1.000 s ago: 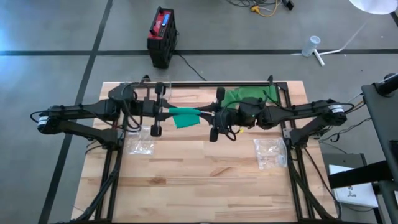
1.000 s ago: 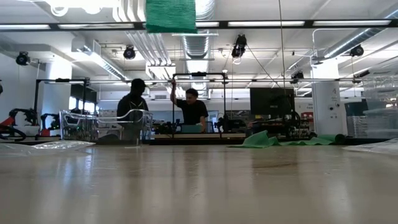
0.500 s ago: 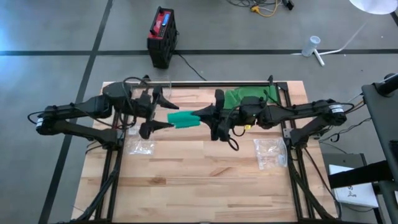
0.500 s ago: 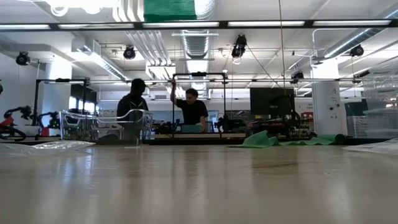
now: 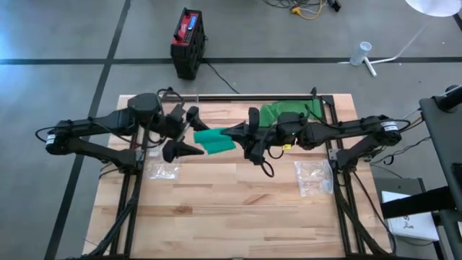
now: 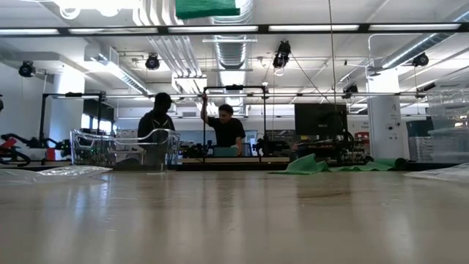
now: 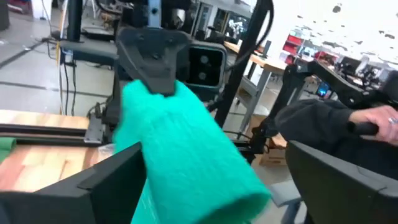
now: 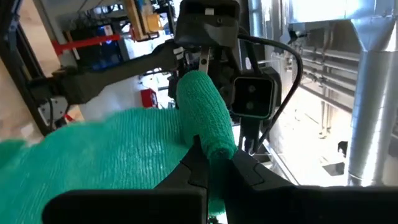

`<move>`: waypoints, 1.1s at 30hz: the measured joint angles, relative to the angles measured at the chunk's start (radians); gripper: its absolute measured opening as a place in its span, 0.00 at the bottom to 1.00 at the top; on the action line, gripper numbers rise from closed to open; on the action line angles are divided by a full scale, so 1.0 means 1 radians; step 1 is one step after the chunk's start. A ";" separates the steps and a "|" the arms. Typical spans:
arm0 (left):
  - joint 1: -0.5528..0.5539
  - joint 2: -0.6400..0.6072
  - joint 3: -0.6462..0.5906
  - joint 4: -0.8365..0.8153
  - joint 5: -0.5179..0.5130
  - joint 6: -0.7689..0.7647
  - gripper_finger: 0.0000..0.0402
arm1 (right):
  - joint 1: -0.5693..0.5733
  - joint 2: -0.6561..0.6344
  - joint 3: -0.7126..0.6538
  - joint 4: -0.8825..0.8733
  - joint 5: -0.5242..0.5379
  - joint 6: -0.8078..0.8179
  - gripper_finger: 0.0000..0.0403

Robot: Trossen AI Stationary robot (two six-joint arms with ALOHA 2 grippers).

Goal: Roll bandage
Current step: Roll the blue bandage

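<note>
A green bandage roll (image 5: pixel 214 139) hangs high above the table's middle; in the low view only the roll's underside (image 6: pixel 207 7) shows. My right gripper (image 5: pixel 238 133) is shut on the roll's right end. My left gripper (image 5: pixel 185 134) stands open at the roll's left end. Its two fingers stand on either side of the roll (image 7: pixel 186 155) and appear clear of it. A loose stretch of bandage (image 8: pixel 106 155) spreads out from the roll. More green bandage (image 5: pixel 287 112) lies heaped on the table at the far right. My right gripper pinches the roll's end (image 8: pixel 214 146) between its two fingers (image 8: pixel 189 168). The fingers come level from the table's right and lie along the roll. The roll sticks out level toward the left arm, lifted clear of the table.
Two clear plastic bags lie on the table, the left bag (image 5: pixel 162 171) below the left arm and the right bag (image 5: pixel 315 179) below the right arm. A black rail (image 5: pixel 253 97) runs along the far edge. Two people (image 6: pixel 157 125) stand in the room beyond.
My left gripper has opened, let go of the roll's left end and rolled about its own axis, drawing slightly up. My right gripper has rolled in place with the roll, which has turned with it and now slants a little in the high view.
</note>
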 joint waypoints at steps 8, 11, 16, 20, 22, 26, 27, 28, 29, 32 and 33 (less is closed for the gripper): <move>0.000 0.011 0.000 0.013 -0.046 -0.012 0.72 | -0.007 0.000 0.000 0.000 0.018 0.003 0.02; 0.004 0.010 0.000 0.012 -0.051 -0.015 0.60 | -0.006 0.000 0.000 -0.005 0.016 0.004 0.02; 0.005 0.010 0.000 0.002 -0.077 -0.010 0.34 | -0.006 -0.001 -0.001 -0.041 0.015 0.020 0.07; 0.006 0.006 0.000 -0.020 -0.096 0.053 0.11 | 0.000 -0.001 -0.002 -0.053 0.022 0.118 0.16; 0.005 0.005 0.000 -0.020 -0.097 0.073 0.04 | 0.003 -0.002 -0.002 -0.054 0.026 0.202 0.21; 0.005 0.005 0.000 -0.022 -0.100 0.132 0.07 | 0.007 -0.014 0.014 -0.064 0.046 0.480 0.35; 0.005 0.004 0.000 -0.024 -0.101 0.157 0.08 | 0.007 -0.021 0.017 -0.064 0.048 0.557 0.40; 0.005 0.002 0.000 -0.030 -0.103 0.190 0.08 | 0.007 -0.029 0.017 -0.068 0.048 0.628 0.44; 0.005 0.000 0.000 -0.038 -0.112 0.224 0.08 | 0.006 -0.033 0.017 -0.067 0.047 0.698 0.48; 0.005 -0.002 0.001 -0.061 -0.134 0.337 0.04 | 0.002 -0.041 0.017 -0.083 0.026 0.883 0.60; 0.005 -0.003 0.001 -0.067 -0.142 0.370 0.03 | 0.000 -0.041 0.017 -0.089 0.022 0.928 0.64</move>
